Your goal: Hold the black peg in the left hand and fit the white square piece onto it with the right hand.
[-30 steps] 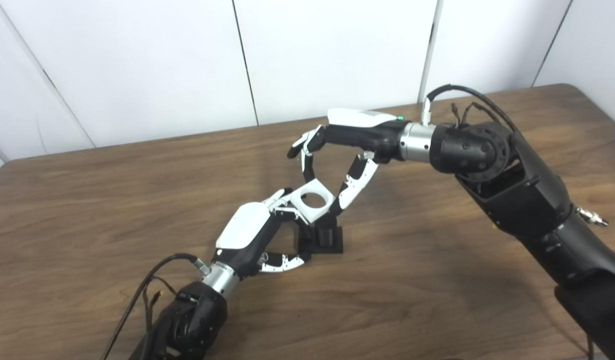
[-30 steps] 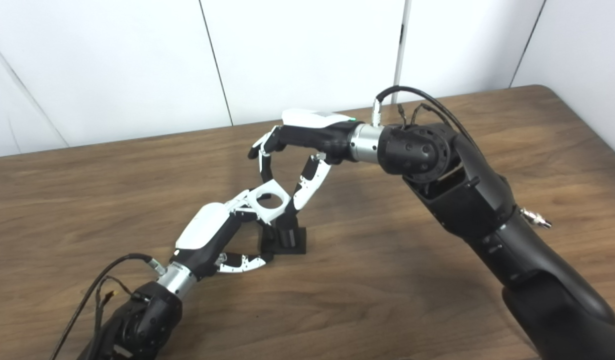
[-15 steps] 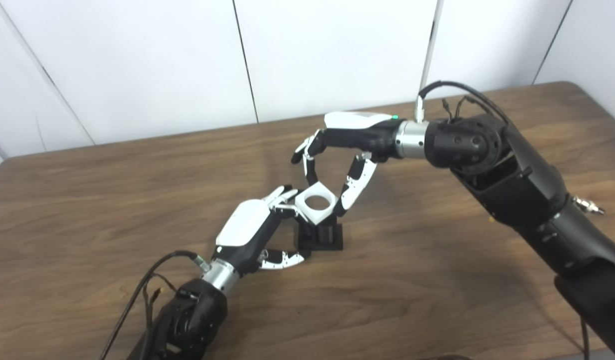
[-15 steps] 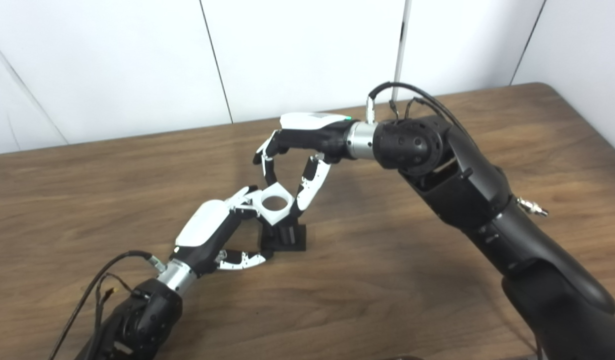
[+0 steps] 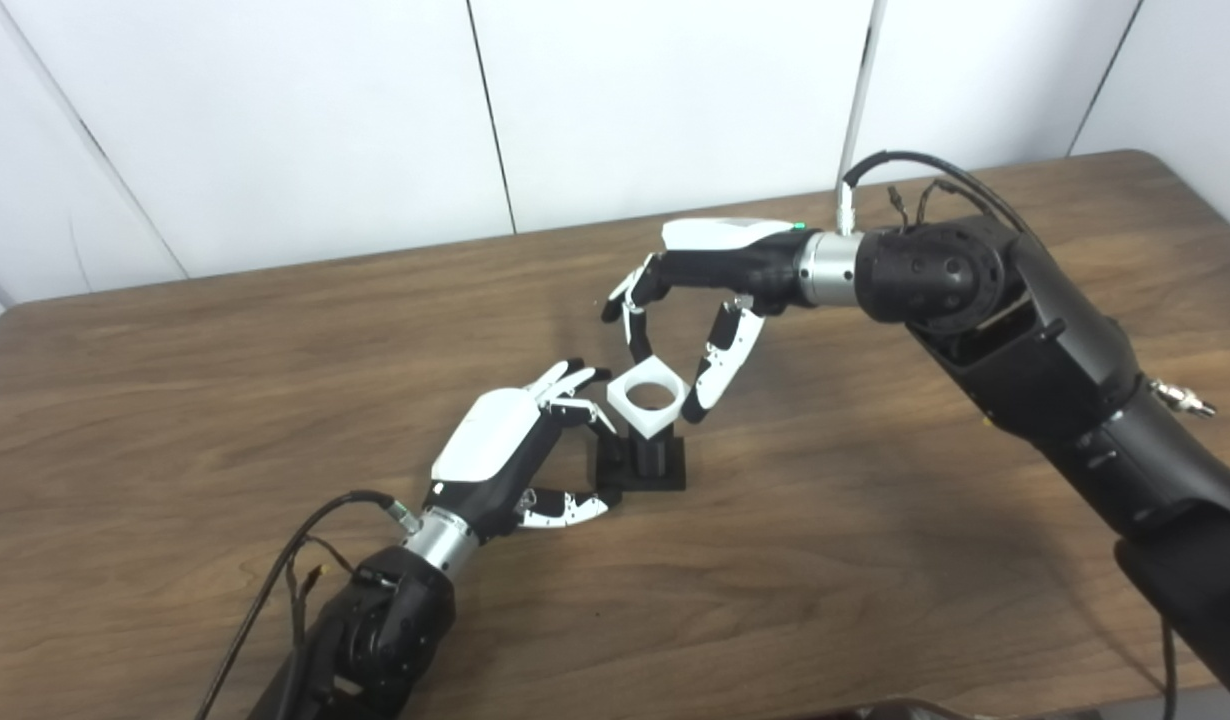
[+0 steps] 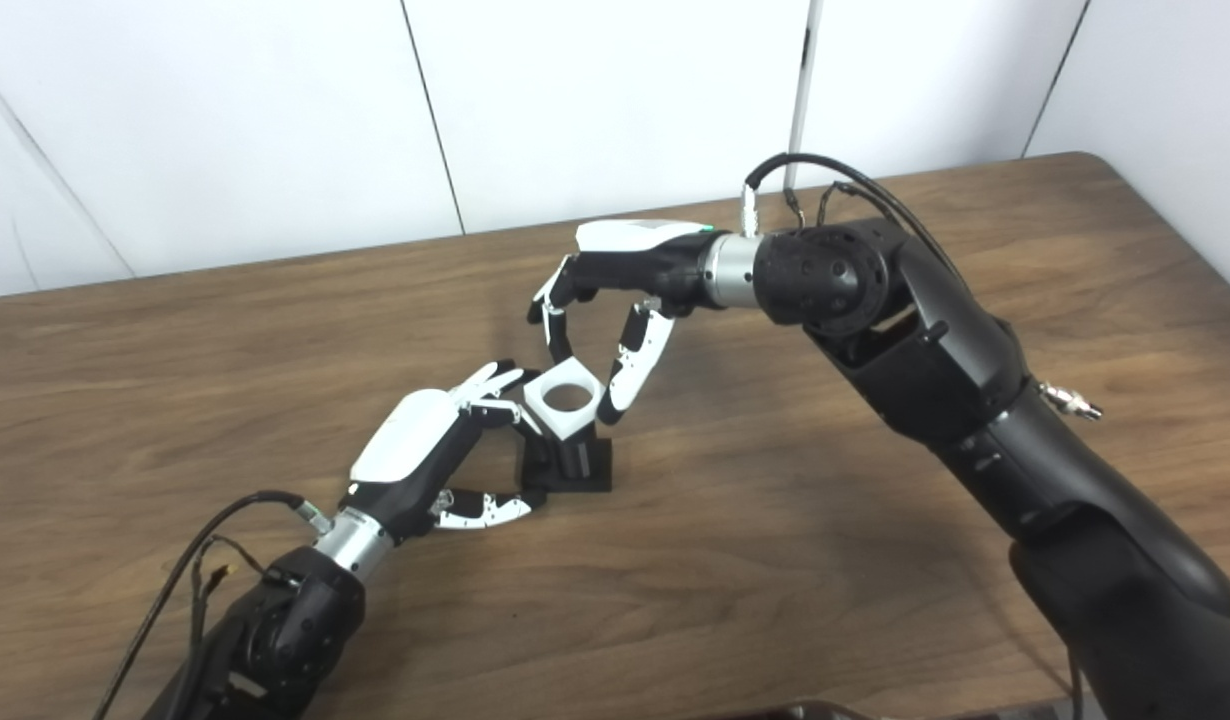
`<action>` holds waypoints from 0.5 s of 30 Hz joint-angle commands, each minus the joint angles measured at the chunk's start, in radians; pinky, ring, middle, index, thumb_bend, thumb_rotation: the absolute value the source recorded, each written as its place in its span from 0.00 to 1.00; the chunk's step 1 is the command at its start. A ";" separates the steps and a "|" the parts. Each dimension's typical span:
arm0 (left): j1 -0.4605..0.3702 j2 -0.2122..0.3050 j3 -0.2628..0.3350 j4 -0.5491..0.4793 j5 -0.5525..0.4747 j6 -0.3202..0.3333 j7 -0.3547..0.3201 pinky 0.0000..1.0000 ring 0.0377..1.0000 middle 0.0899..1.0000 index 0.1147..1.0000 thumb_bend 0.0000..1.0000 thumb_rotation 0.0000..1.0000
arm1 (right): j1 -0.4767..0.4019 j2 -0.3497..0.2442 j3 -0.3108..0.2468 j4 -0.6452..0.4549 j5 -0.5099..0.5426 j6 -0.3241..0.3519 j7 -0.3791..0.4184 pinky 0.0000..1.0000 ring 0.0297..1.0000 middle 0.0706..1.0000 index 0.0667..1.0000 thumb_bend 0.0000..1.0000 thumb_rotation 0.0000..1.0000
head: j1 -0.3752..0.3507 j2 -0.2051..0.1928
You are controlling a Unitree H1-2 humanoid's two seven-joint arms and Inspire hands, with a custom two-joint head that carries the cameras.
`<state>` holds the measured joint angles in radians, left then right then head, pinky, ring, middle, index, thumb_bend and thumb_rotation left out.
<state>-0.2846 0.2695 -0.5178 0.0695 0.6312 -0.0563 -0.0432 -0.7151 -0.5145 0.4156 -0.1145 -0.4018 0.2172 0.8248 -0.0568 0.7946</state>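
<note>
Low at the left of the frame, the left hand (image 5: 500, 450) is seen reaching up from the bottom edge, its fingers and thumb set about the black peg (image 5: 643, 462); whether the peg is firmly clasped or merely bracketed cannot be told, since contact is hidden by the fingertips. The peg stands upright on its square base on the wooden table (image 5: 175, 400), just left of frame centre. Held above its top is the white square piece (image 5: 646, 400), its round hole facing upward. To the right of that, the right hand (image 5: 710, 290) is hung over the piece from the upper right, thumb and fingers pinched against opposite sides of it.

The fitting step is judged to be in hand: the piece appears to be held over the peg tip but not pushed down. A straight downward press would be called for next, with the peg kept steady from the left.

From the right eye view, the gap between the left thumb and the peg base is shown more plainly; in the left eye view, the peg shaft beneath the piece is better exposed.
</note>
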 commanded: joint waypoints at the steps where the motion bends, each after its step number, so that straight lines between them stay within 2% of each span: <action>1: 0.053 0.030 -0.041 0.054 0.056 0.069 -0.112 0.91 0.97 0.91 0.43 0.52 0.08 | -0.034 -0.018 -0.014 -0.008 -0.006 -0.026 -0.018 0.85 0.91 0.83 0.44 0.52 0.14 | 0.002 0.003; 15: 0.051 0.023 -0.046 0.052 0.060 0.074 -0.115 0.92 0.97 0.92 0.43 0.52 0.09 | -0.024 0.003 -0.018 0.015 -0.012 -0.042 -0.035 0.83 0.90 0.82 0.44 0.52 0.14 | 0.018 0.007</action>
<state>-0.2845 0.2694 -0.5183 0.0689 0.6319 -0.0555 -0.0432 -0.7077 -0.5098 0.4155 -0.0923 -0.4180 0.2120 0.8221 -0.0399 0.8007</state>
